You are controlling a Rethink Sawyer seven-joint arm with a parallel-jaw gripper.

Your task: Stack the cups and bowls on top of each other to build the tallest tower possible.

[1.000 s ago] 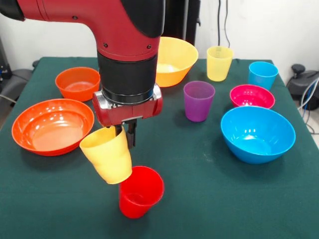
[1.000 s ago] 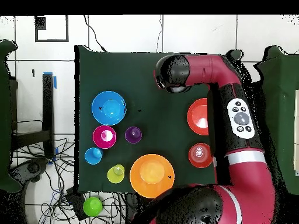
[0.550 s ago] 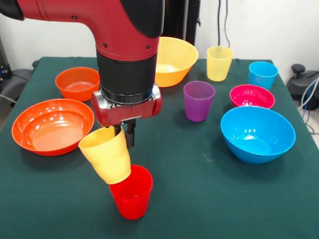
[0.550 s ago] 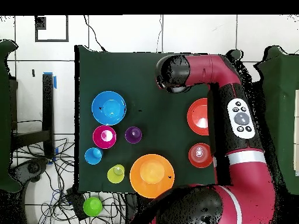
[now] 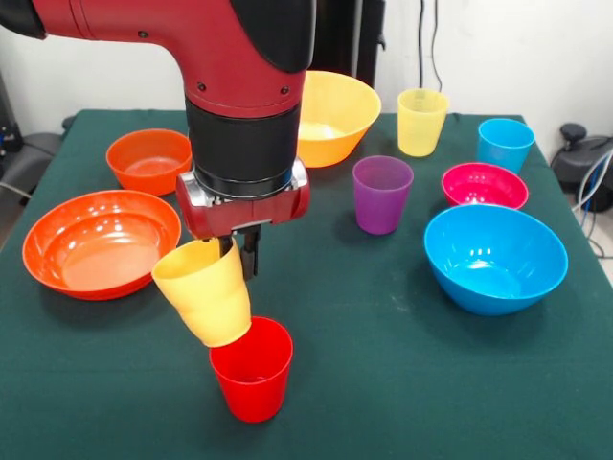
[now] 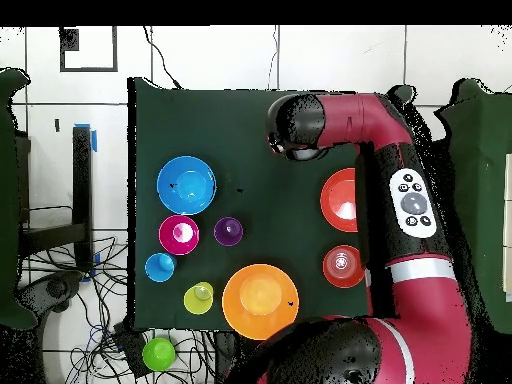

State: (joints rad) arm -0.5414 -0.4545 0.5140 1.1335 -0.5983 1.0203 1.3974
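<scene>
claw [image 5: 239, 251] clamped on yellow cup [image 5: 203, 303] | tilted, touching red cup [image 5: 252, 369] rim | risk: tipping it over

On the green bench [image 6: 180, 120], the large blue bowl [image 6: 186, 184] lies at ten o'clock. The pink bowl [image 6: 178, 234] sits below it, the purple cup [image 6: 228, 231] just beside. The yellow-orange bowl [image 6: 260, 300] sits at six o'clock. The red arm [image 6: 400, 200] partly covers the wide orange bowl [image 6: 338, 198] at three o'clock.
</scene>
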